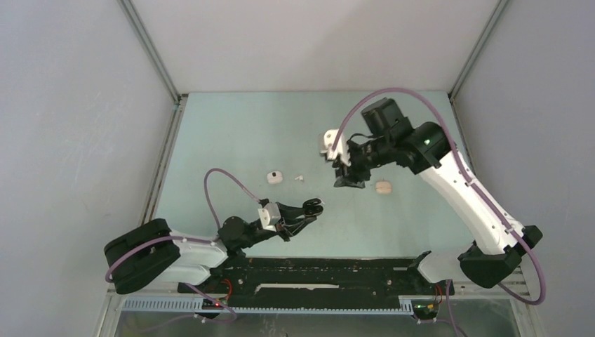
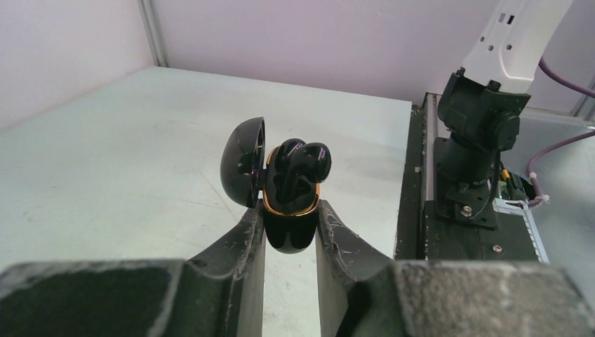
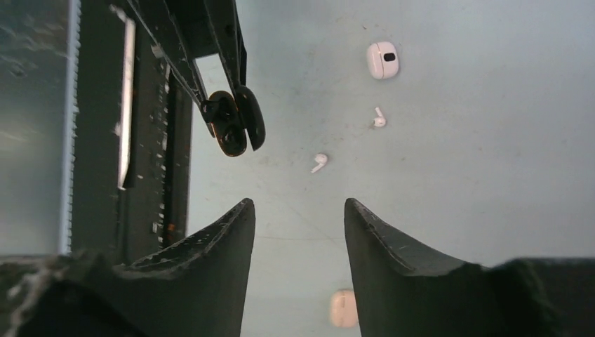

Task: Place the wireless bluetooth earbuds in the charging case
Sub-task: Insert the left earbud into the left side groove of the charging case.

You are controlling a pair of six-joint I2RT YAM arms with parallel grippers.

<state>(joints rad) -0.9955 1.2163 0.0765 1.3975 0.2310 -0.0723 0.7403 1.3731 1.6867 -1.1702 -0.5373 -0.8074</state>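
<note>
A glossy black charging case [image 2: 291, 228] with a gold rim is held off the table, my left gripper [image 2: 290, 210] shut on its lower half. Its lid [image 2: 242, 168] hangs open to the left, and two black earbuds [image 2: 302, 165] sit in it, heads above the rim. In the top view this case [image 1: 313, 206] is at the left gripper's tip. My right gripper [image 3: 298, 207] is open and empty above the table, right of the held case [image 3: 231, 130]. Two white earbuds [image 3: 319, 162] [image 3: 379, 118] lie loose on the table beyond it.
A white case [image 1: 274, 177] lies left of centre with a white earbud [image 1: 298, 178] beside it. A pinkish closed case [image 1: 382, 187] lies near the right gripper [image 1: 346, 179]. The black base rail [image 1: 316, 270] runs along the near edge. Walls enclose the table.
</note>
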